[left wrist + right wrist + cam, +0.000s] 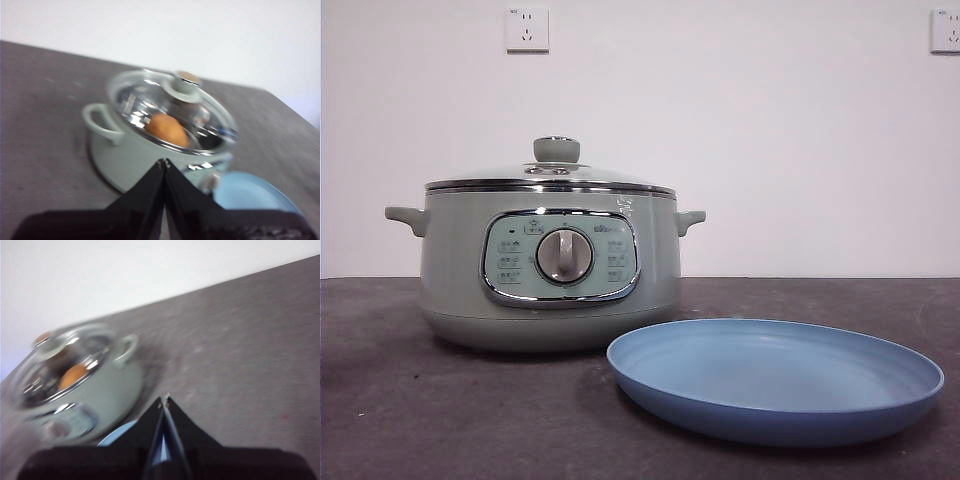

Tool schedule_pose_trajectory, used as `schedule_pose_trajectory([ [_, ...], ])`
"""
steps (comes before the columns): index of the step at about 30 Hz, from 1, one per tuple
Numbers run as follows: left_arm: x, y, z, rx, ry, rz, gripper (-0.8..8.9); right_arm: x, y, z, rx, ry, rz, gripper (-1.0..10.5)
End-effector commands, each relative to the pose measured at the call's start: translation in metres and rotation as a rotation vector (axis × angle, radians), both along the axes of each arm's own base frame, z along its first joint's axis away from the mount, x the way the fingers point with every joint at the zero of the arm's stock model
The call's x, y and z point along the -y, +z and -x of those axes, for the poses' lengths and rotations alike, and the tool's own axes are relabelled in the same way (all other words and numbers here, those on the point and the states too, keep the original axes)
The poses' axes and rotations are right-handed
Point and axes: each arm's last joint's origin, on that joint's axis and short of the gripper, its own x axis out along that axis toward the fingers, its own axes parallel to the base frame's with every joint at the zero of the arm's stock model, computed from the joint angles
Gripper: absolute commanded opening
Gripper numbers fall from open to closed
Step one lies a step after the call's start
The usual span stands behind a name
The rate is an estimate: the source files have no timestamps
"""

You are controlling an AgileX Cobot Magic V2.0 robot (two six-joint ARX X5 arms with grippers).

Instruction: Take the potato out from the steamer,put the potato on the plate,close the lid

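Left hand [164,162]: jaws together, empty, above the desk near the steamer.
Right hand [165,399]: jaws together, empty.
Potato [168,129]: inside the steamer [550,265], under the lid [552,172].
Plate [775,378]: right, nearer.
Desk [430,410]: dark grey, mottled.
Wall [770,130]: white, two sockets [527,29].

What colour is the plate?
Light blue. The plate shows best in the front view.
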Motion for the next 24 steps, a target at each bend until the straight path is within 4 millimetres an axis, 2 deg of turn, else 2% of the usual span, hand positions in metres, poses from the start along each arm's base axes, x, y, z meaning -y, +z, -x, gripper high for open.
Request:
schedule_pose_trajectory([
  [1, 0.002, 0.017, -0.005, -0.022, -0.094, -0.059, -0.08, -0.002, 0.022, -0.002, -0.012, 0.110, 0.077, -0.1],
  [7, 0.005, 0.045, -0.012, -0.089, -0.262, -0.131, -0.08, -0.009, 0.058, -0.010, -0.097, 0.301, 0.153, -0.1],
  [10, 0.006, 0.055, -0.014, -0.122, -0.308, -0.168, -0.08, -0.013, 0.069, -0.013, -0.140, 0.411, 0.168, -0.1],
  [14, 0.006, 0.064, -0.016, -0.160, -0.334, -0.202, -0.08, -0.017, 0.075, -0.016, -0.209, 0.497, 0.190, -0.1],
  [19, 0.005, 0.067, -0.015, -0.162, -0.326, -0.209, 0.03, -0.019, 0.073, -0.019, -0.248, 0.518, 0.192, 0.0],
  [20, 0.005, 0.067, -0.015, -0.163, -0.324, -0.210, 0.52, -0.019, 0.072, -0.019, -0.252, 0.517, 0.190, 0.1],
  [21, 0.005, 0.067, -0.015, -0.165, -0.324, -0.210, 1.47, -0.019, 0.072, -0.020, -0.252, 0.517, 0.191, 0.1],
  [22, 0.005, 0.067, -0.015, -0.165, -0.323, -0.210, 3.07, -0.019, 0.072, -0.020, -0.251, 0.517, 0.191, 0.6],
  [23, 0.005, 0.067, -0.015, -0.166, -0.321, -0.211, 4.86, -0.019, 0.072, -0.020, -0.251, 0.516, 0.191, 1.6],
  [24, 0.005, 0.067, -0.015, -0.165, -0.317, -0.213, 6.12, -0.019, 0.072, -0.020, -0.251, 0.516, 0.191, 2.7],
])
